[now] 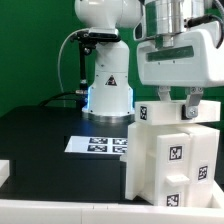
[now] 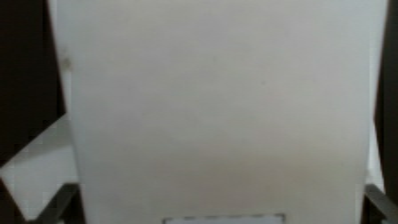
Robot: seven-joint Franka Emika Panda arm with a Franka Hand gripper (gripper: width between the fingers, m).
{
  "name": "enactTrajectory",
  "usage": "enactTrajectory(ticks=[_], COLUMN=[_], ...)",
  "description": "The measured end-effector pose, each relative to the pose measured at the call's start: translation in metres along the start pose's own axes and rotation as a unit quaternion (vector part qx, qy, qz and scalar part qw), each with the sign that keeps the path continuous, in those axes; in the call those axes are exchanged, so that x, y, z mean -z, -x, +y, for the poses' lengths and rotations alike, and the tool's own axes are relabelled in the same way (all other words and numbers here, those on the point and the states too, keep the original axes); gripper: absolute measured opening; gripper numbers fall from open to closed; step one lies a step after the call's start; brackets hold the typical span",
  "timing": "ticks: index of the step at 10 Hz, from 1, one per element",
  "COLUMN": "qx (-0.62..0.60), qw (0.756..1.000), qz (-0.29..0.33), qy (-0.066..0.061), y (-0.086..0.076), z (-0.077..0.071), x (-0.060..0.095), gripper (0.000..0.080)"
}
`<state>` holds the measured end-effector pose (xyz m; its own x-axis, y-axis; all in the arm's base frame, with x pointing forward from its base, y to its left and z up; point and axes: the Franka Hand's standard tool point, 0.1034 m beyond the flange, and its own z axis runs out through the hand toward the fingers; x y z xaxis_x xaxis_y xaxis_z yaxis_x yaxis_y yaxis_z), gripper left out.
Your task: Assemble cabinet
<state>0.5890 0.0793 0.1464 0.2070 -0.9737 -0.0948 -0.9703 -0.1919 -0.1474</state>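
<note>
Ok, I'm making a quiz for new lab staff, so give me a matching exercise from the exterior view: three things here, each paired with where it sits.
Things:
1. cabinet
2. marker board
3. end effector

Places:
A. flat on the dark table, in front of the arm's base
B. right above the tall white box, at its top
C. standing at the exterior view's right, tags on its faces

Pairs: 1-C, 2-A, 3-B
</note>
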Motion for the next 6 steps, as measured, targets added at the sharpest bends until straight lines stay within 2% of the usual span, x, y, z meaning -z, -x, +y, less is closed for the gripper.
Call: enactTrajectory(ticks=[2, 5, 6], qx=[-0.128, -0.312, -0.336], qw=[0.992, 0.949, 0.941], qz=[-0.019, -0.035, -0.036], qy=[-0.006, -0.007, -0.01], y=[0.003, 0.015, 0.015], z=[-0.001, -0.008, -0.009], x=[-0.001, -0.004, -0.004], gripper=[0.0538, 0.0538, 0.0538])
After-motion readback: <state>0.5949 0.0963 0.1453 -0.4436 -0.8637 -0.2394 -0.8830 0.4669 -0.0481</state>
